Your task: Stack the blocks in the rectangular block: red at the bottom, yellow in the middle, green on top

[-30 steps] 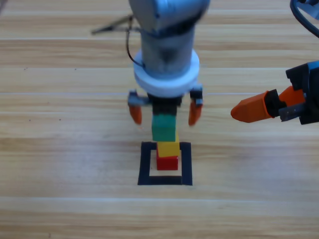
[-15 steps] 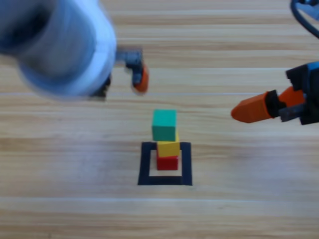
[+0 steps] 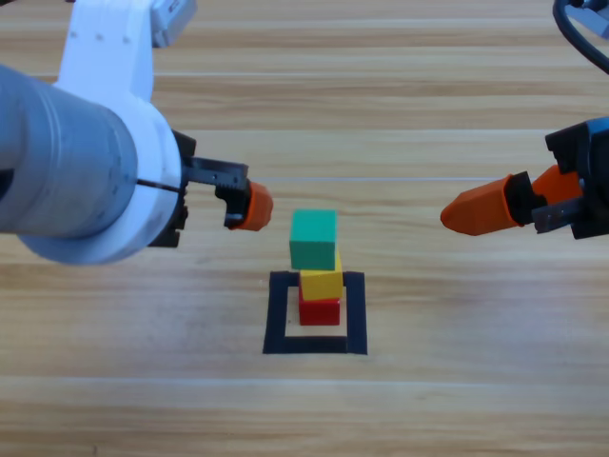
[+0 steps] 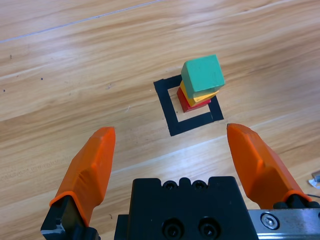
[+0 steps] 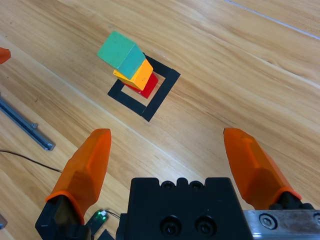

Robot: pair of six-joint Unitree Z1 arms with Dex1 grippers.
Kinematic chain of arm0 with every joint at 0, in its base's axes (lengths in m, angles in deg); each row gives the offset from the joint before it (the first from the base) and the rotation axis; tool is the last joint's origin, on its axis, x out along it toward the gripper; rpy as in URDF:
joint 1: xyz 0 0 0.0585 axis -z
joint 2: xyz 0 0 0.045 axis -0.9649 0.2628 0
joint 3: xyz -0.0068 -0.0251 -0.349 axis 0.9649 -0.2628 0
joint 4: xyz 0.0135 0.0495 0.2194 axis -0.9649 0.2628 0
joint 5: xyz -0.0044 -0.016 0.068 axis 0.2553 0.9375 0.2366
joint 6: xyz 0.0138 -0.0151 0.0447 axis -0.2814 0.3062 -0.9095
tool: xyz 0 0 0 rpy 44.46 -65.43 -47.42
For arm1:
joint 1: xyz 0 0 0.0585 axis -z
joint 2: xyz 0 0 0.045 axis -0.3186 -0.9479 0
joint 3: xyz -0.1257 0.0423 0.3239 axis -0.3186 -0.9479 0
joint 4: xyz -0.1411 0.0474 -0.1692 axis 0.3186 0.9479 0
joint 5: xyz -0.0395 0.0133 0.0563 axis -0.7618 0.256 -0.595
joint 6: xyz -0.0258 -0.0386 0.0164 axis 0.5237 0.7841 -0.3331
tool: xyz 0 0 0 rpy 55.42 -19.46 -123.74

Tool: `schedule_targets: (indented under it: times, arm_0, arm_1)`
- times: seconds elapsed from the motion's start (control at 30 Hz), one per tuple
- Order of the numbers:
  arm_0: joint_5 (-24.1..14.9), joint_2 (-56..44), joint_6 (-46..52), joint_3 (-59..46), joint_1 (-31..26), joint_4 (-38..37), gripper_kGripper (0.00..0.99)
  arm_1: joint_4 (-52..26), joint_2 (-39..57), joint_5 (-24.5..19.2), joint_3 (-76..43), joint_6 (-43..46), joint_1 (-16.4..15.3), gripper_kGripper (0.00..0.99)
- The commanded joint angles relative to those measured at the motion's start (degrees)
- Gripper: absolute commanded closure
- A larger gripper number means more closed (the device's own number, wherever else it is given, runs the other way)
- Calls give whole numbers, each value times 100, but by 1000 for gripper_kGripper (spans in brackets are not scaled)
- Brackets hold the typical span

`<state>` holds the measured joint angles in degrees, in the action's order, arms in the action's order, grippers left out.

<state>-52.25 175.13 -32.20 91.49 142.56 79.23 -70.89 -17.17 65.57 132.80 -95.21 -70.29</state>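
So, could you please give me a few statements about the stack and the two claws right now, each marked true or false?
1. The green cube sits on top of the stack. True.
2. The red cube lies outside the black tape square. False: it stands inside it, under the yellow cube.
3. The left claw grips the green cube. False: it is open and clear of the stack.
4. The right claw is open and holds nothing. True.
5. The yellow cube rests directly on the wood. False: it sits on the red cube.
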Motion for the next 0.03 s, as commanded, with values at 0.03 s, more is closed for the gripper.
schedule_targets:
  times: [0.03]
  arm_0:
    - [-78, -98, -64, -98, 129, -47, 40]
  arm_1:
    - [-113, -194, 21, -171, 67, -111, 0]
